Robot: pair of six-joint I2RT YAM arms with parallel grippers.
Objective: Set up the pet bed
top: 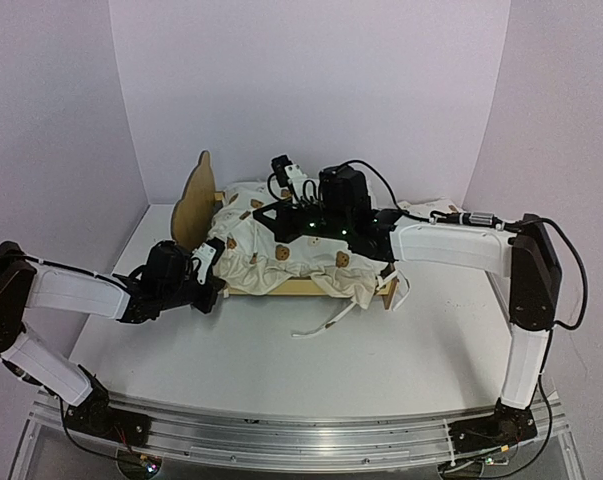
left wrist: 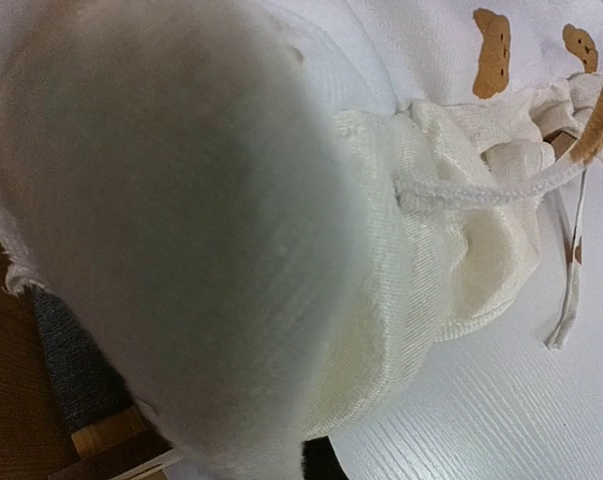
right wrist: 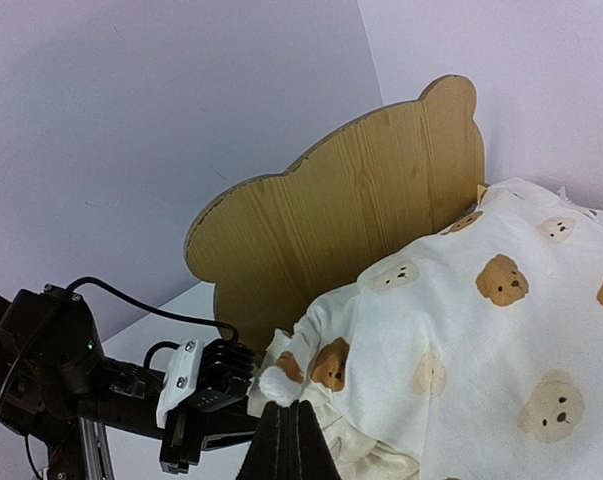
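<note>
The pet bed's plywood frame (top: 301, 288) stands mid-table, with its bear-ear headboard (top: 193, 205) at the left end. The cream bear-print fabric cover (top: 311, 255) lies rumpled over the frame. My left gripper (top: 209, 278) is at the bed's near-left corner, shut on the cover's edge. Cover fabric (left wrist: 201, 230) fills the left wrist view, and only a dark finger tip (left wrist: 323, 458) shows. My right gripper (top: 264, 214) hovers over the cover near the headboard (right wrist: 361, 200). Its fingers (right wrist: 289, 430) are pressed together with a white tuft of cover edge (right wrist: 277, 385) at their tips.
Loose tie strings (top: 326, 322) trail from the cover onto the white table (top: 311, 370) in front of the bed. A small cream object (top: 433, 208) lies behind the right arm. Lilac walls close in on the back and both sides.
</note>
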